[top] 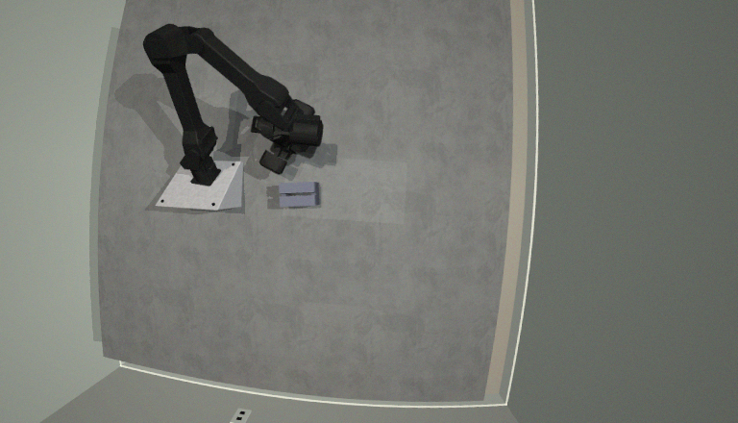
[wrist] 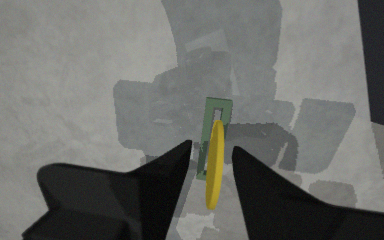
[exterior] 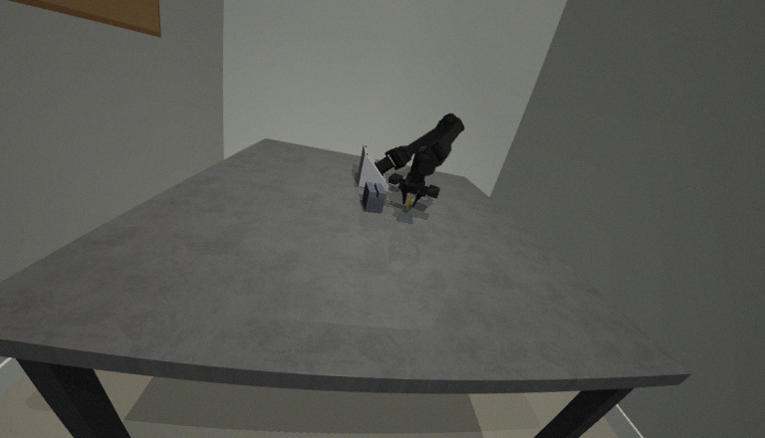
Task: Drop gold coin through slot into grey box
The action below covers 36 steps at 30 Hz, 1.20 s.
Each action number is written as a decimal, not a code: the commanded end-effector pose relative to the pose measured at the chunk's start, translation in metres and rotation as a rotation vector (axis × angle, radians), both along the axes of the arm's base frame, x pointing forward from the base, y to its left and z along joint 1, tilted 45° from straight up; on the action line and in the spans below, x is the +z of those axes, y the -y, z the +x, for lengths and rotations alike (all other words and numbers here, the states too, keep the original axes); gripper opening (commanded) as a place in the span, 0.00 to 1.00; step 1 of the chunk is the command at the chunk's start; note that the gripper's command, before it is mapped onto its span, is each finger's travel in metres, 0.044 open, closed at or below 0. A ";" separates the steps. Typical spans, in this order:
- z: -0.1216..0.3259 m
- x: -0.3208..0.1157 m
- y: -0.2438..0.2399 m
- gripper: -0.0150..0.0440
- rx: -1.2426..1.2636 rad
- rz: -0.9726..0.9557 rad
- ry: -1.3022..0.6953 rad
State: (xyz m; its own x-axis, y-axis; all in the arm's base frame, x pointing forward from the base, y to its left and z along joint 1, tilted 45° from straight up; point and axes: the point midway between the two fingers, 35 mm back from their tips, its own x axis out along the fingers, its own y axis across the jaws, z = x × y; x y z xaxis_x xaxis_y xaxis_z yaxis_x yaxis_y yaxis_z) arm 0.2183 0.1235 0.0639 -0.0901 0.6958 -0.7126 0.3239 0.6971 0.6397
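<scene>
The gold coin [exterior: 409, 200] [wrist: 215, 172] stands on edge in the dark-green holder [wrist: 225, 104], leaning slightly in the exterior view. My gripper [exterior: 409, 204] [wrist: 212, 148] is open and points down, with one fingertip on each side of the coin. A gap shows between each finger and the coin in the wrist view. The arm hides the coin and holder in the top view. The closed grey box [top: 298, 201] [exterior: 373, 200] [wrist: 376, 60] stands beside them; the narrow slot in its lid shows in the top and exterior views.
A white sloped mount [top: 184, 192] [exterior: 370, 176] carries the arm's base, left of the box in the top view. The box stands close to the gripper, at the upper right edge of the wrist view. The grey table [top: 381, 287] [exterior: 282, 298] extends around them.
</scene>
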 end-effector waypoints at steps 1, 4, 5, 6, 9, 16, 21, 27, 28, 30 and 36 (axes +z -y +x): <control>-0.001 -0.003 -0.003 0.44 -0.004 0.006 -0.008; -0.001 -0.003 -0.003 0.30 -0.004 0.006 -0.008; -0.001 -0.003 -0.003 0.26 -0.004 0.006 -0.008; -0.001 -0.003 -0.003 0.25 -0.004 0.006 -0.008; -0.001 -0.003 -0.003 0.25 -0.004 0.006 -0.008; -0.001 -0.003 -0.003 0.25 -0.004 0.006 -0.008; 0.005 0.000 0.003 0.25 0.002 -0.005 0.033; 0.008 0.005 0.010 0.25 0.002 -0.010 0.039; 0.008 0.007 0.011 0.25 0.002 -0.011 0.038; 0.009 0.010 0.015 0.25 0.001 -0.012 0.035; 0.010 0.020 0.025 0.25 0.000 -0.014 0.026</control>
